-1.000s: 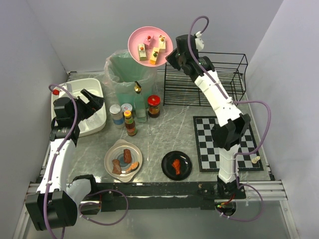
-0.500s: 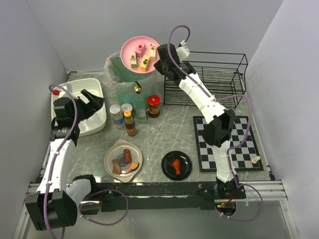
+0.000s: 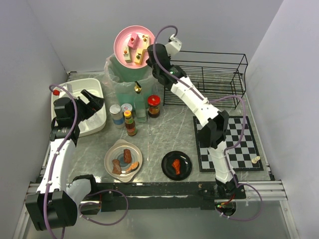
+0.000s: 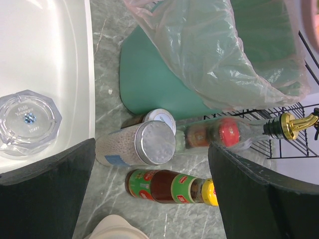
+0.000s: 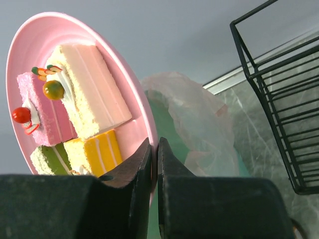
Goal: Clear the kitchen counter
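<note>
My right gripper [image 5: 154, 149], nipping the tilted round pink plate [image 5: 30, 50] by its rim alone, may drop it into the bag-lined green bin [image 5: 194, 129].

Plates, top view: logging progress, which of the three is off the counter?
The pink plate of cake slices, gripped by the right tool above the green bin; the beige dish and the black plate sit on the marble counter.
</note>
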Controlling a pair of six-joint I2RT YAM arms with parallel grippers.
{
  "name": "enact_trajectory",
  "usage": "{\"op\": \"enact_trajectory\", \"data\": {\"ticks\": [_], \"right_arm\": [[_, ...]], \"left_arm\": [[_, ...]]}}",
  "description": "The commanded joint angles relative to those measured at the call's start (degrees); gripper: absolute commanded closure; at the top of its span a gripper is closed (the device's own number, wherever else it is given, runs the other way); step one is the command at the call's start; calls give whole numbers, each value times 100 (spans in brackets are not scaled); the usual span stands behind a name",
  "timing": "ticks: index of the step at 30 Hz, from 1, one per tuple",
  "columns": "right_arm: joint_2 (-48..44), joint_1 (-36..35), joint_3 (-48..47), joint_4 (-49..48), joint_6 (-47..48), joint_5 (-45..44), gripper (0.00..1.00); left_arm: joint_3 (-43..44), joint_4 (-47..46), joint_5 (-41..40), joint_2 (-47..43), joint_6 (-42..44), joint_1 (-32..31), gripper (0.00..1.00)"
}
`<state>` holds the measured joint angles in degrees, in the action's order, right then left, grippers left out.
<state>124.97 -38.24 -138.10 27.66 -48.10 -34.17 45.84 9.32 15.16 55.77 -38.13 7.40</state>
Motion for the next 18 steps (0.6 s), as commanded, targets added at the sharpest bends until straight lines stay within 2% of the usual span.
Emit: {"op": "enact_trajectory", "data": {"ticks": [1, 7, 12, 18], "right_arm": [[186, -70, -226, -753, 433, -546, 100], [432, -140, -261, -1235, 1116, -791, 100], [424, -368, 72, -2569, 2732, -1380, 100], [362, -509, 722, -4450, 4727, -1645, 100]], "left_arm": [[30, -71, 84, 4, 51, -2, 1], [3, -97, 84, -13, 34, -2, 1], [3, -159, 119, 57, 7, -10, 1], [-23, -185, 154, 57, -10, -2, 1]]}}
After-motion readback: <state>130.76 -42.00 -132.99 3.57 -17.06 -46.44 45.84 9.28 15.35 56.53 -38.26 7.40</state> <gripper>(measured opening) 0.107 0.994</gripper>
